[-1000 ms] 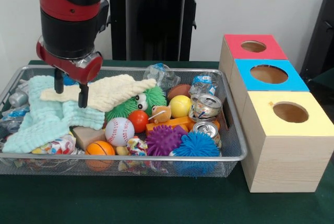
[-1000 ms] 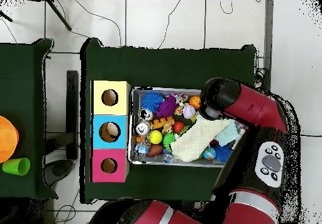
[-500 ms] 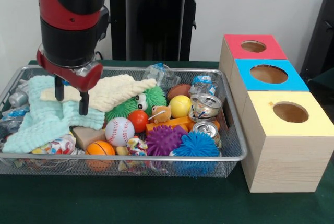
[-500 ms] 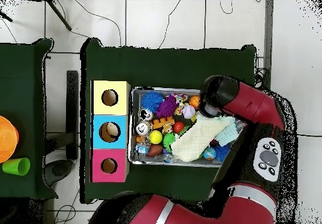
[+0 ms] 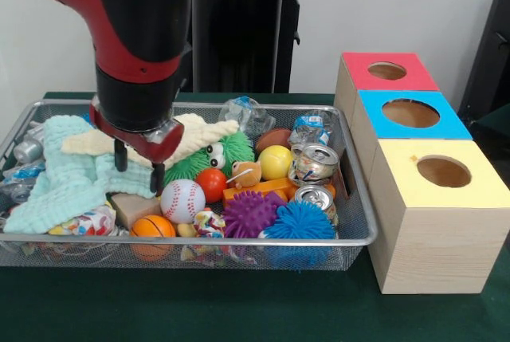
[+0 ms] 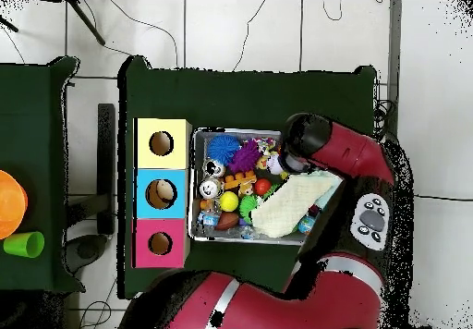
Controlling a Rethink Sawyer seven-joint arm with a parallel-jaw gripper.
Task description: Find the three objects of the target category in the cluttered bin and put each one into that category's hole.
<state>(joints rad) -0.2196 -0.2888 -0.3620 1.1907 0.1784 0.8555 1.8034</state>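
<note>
gripper (image 5: pixel 139 165) fingers apart, empty | baseball (image 5: pixel 182 200) just right, below

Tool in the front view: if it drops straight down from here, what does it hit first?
Most likely the light blue cloth edge or the tan block right under the open tool, beside the baseball. Depth is unclear from this angle.

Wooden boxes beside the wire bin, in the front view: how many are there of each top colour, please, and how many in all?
red-topped box: 1
blue-topped box: 1
yellow-topped box: 1
Total: 3
</note>
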